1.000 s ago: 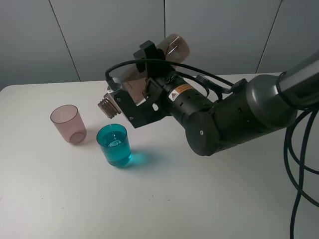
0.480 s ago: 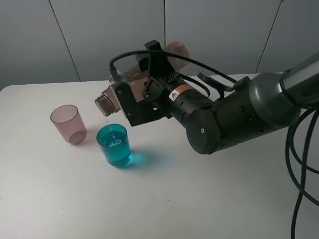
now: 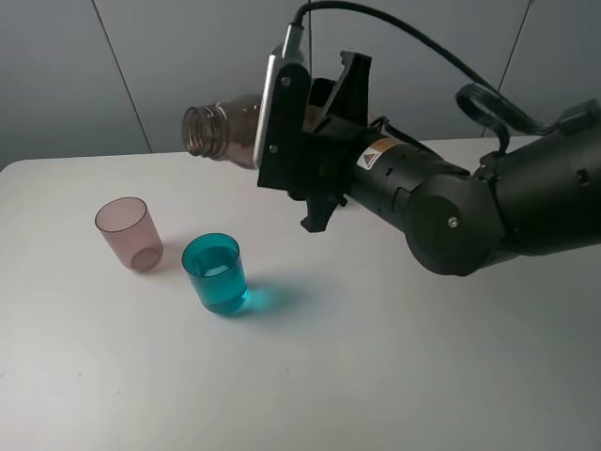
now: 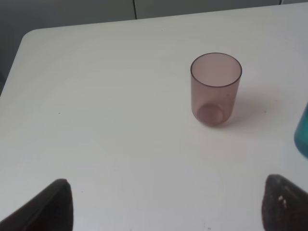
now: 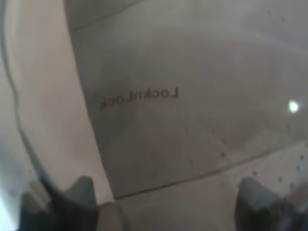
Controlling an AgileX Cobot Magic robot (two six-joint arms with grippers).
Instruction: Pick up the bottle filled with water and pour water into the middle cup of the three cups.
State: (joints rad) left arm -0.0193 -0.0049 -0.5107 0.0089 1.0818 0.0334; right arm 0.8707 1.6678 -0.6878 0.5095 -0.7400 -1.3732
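Note:
My right gripper [image 3: 307, 111] is shut on the smoky brown-grey bottle [image 3: 222, 131]. It holds the bottle lying nearly level, high above the table, its open neck pointing left. No water runs from it. The teal middle cup [image 3: 216, 273] stands below and holds water. The pink cup [image 3: 129, 233] stands to its left. The smoky grey cup is out of view. In the right wrist view the bottle wall [image 5: 168, 120] fills the picture. In the left wrist view the left gripper [image 4: 166, 211] is open, short of the pink cup [image 4: 215, 89], with the teal cup's edge [image 4: 303, 132] at the side.
The white table [image 3: 376, 376] ends at a grey panelled wall [image 3: 141, 56] behind. The bulky right arm [image 3: 470, 202] hangs over the table's right half, with black cables [image 3: 563, 310] at the right edge.
The right gripper has risen and turned the bottle back from its downward tilt over the teal cup to nearly level. The thin stream of water has stopped.

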